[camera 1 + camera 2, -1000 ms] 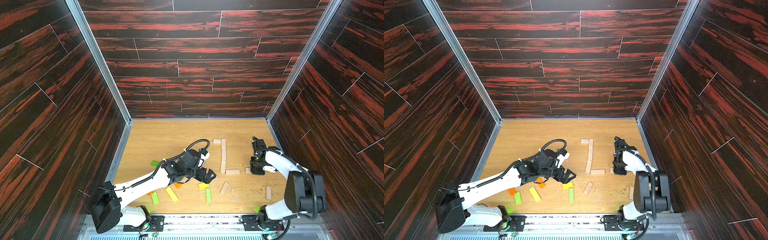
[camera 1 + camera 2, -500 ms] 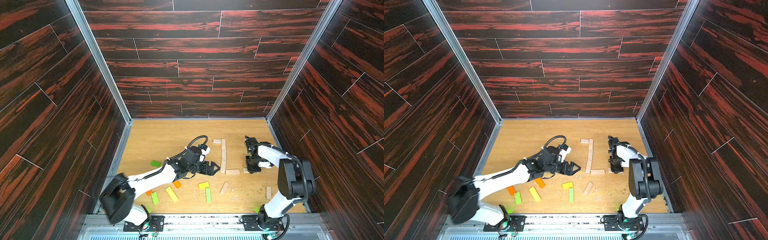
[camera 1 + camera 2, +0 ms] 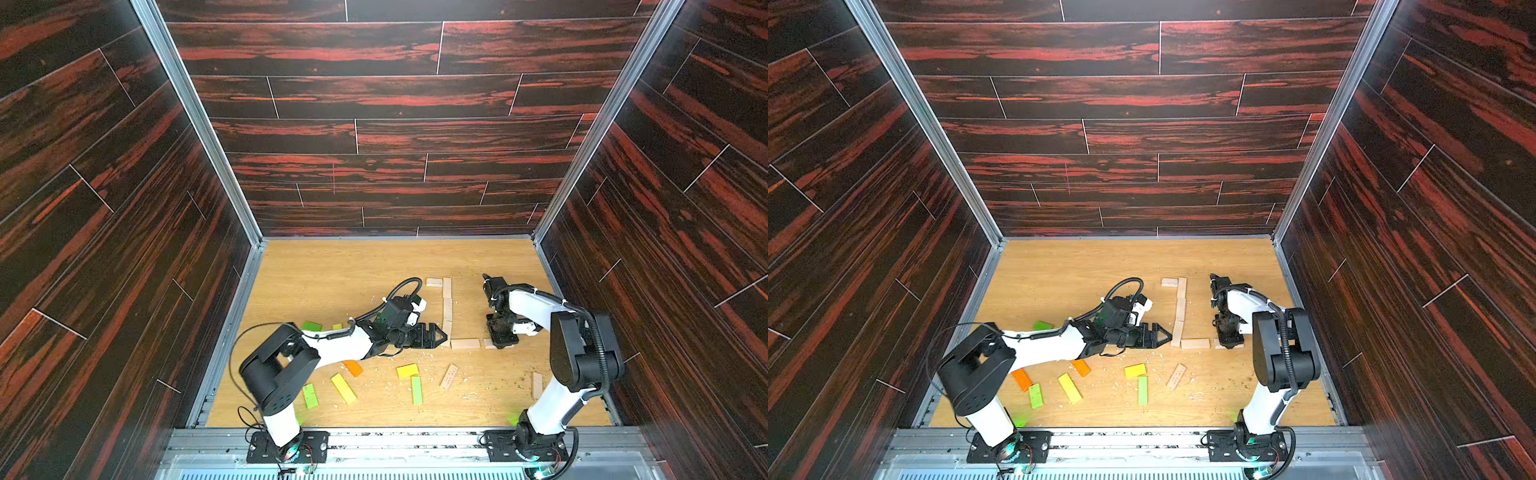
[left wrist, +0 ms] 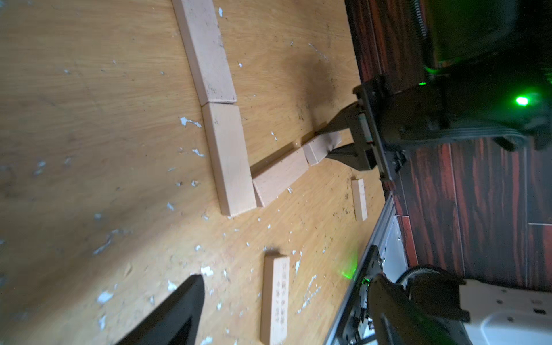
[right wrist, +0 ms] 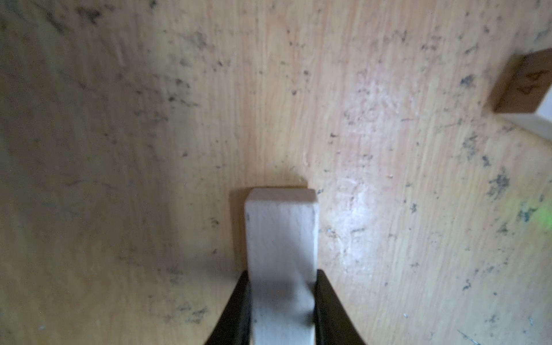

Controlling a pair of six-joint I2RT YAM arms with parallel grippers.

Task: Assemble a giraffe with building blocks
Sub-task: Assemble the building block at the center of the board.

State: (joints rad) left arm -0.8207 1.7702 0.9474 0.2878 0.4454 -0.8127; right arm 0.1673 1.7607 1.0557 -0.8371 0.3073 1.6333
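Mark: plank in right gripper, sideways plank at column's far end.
held plank (image 5: 280,239): right wrist view, middle of its visible face.
sideways plank (image 3: 434,282): in a top view, centre of its top face.

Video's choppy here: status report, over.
Left gripper open, empty, beside block column. Right gripper shut on plain block, next to crosswise block. Coloured blocks loose, clear of both.

Pale planks (image 3: 447,309) form an L beside held plank (image 5: 282,239); coloured planks (image 3: 343,388) scattered.
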